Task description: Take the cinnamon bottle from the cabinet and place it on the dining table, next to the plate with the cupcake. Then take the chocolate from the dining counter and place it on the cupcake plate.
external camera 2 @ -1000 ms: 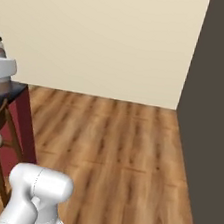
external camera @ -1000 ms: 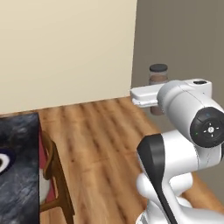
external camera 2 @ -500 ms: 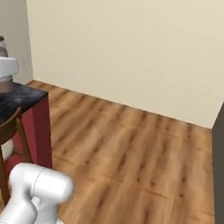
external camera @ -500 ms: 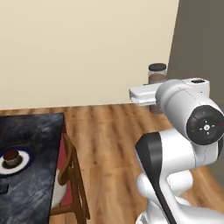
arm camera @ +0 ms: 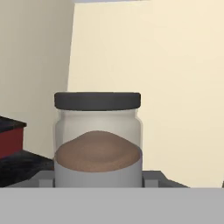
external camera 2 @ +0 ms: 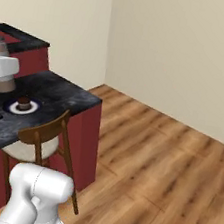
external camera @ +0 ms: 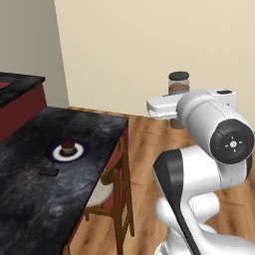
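Brown-filled cinnamon bottle (arm camera: 97,139) sits upright btwn end effector (external camera: 175,107) fingers, clamped partway closed.

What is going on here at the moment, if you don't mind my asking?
The robot's gripper is carrying the cinnamon bottle, upright and lidded, clear of any surface. On the dark dining table sits the plate with the cupcake, and a small dark chocolate bar lies nearby on the table. The bottle has not been set down yet. A wooden chair is tucked against the table.
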